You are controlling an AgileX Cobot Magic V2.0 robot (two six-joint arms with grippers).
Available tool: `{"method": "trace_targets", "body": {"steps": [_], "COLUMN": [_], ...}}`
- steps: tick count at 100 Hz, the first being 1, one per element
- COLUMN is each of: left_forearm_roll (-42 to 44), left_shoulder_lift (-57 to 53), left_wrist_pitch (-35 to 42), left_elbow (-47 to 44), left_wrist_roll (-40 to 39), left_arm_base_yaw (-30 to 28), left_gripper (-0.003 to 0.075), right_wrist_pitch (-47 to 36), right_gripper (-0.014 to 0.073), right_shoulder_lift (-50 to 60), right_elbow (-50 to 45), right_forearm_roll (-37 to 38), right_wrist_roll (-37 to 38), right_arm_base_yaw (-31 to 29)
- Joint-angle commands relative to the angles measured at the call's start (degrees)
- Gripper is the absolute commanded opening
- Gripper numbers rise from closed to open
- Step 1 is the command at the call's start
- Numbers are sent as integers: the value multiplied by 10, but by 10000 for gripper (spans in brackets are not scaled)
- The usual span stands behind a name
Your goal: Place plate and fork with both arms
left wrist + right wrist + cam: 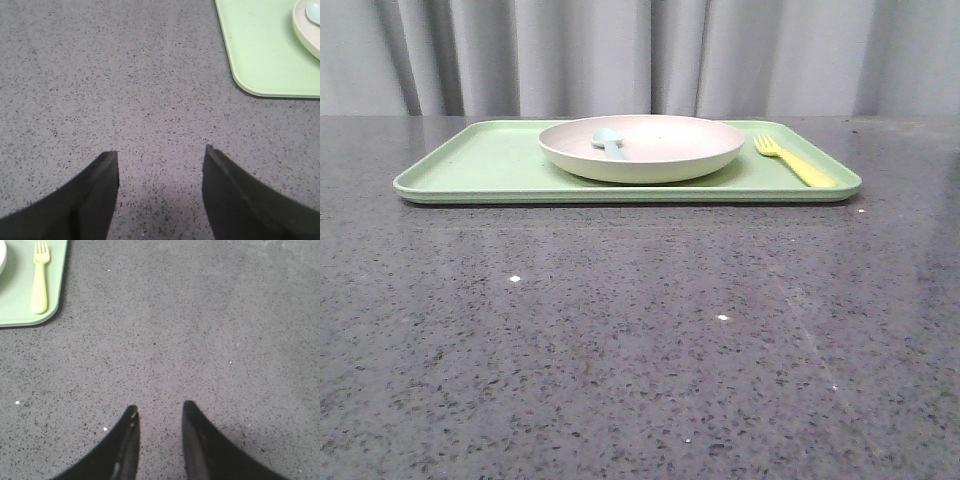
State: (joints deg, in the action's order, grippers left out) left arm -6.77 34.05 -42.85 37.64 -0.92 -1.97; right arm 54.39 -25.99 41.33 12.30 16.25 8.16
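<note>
Both arms parked back off the tray, nothing held, so I read this as the end: plate and fork already placed.

The plate (642, 148) sits on the green tray (470, 175), about centre and toward the far edge, flat on its base. A pale blue spoon (609, 141) lies inside it, bowl end toward the far side in the front view. Round plate, so no real long axis; the rim is the only place to grip.

The fork (796, 160) lies flat on the tray's right end, just beside the plate but apart from it. Long axis runs diagonal: tines toward the far side and the plate, handle toward the tray's near right corner. That layout suits a split, I think: the right arm had the fork, the left had the plate.

My left gripper (161, 155) hangs over bare worktop (620, 350), jaws spread fairly wide, nothing between them; the tray corner and a sliver of plate rim show off to the side. My right gripper (159, 410) is also over bare worktop, jaws narrower with a small gap, empty; the fork shows well apart from it.

Likely next: both arms stay back and the fork stays where it lies. The handle is thin and flat on the tray, so it could slip.
</note>
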Motion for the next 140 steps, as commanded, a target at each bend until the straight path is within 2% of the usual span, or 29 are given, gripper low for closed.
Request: {"method": "trace_targets", "body": {"steps": [1,8,17,28,140], "left_forearm_roll": [-7,-7,-7,-7,10], "left_shoulder_lift": [1,1,1,1,0], "left_wrist_pitch": [42,42,42,42,57], "left_elbow": [15,15,15,15,14], "left_wrist_roll": [-4,-4,-4,-4,-4], "left_arm_base_yaw": [-1,-1,-1,-1,-1], "left_gripper": [330,265,142,-24,-20], "right_wrist_pitch": [-37,-37,-37,-37,-56], "right_gripper": [90,-8,-127,-119,-119], "right_shoulder_lift": [-4,-4,-4,-4,-4], "right_elbow": [14,14,14,14,14], "right_forearm_roll": [13,13,13,13,6], "right_wrist_roll": [-3,-3,-3,-3,-3], "right_arm_base_yaw": [-5,-5,-5,-5,-5]}}
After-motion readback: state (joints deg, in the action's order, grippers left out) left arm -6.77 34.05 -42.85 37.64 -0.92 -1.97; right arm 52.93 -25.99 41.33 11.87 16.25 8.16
